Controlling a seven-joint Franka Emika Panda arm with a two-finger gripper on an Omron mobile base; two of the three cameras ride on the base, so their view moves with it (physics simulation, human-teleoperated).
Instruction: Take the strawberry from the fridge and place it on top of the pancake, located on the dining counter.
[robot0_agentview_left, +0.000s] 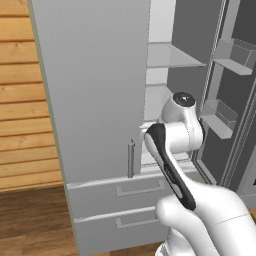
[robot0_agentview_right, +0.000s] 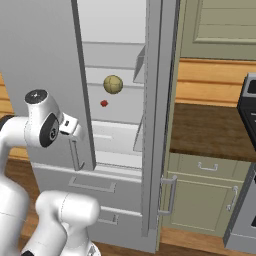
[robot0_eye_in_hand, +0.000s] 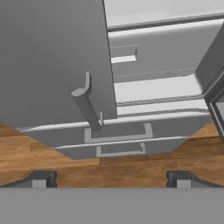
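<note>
Wooden floor (robot0_agentview_left: 30, 220), green cabinets (robot0_agentview_right: 205, 197)

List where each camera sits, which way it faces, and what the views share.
Left base view: behind-left, facing the fridge; white arm lower right.
Right base view: behind-right, facing the strawberry on a shelf; arm lower left.
Hand view: looks down past the open gripper at the drawers.
Shared: the closed left door's handle.

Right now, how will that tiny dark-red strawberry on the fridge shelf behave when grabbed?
The tiny dark-red strawberry looks roundish, so a nudge would probably roll it along the white shelf. It looks far smaller than the yellow-green round fruit, so likely very light. Probably soft; squeeze gently.
</note>
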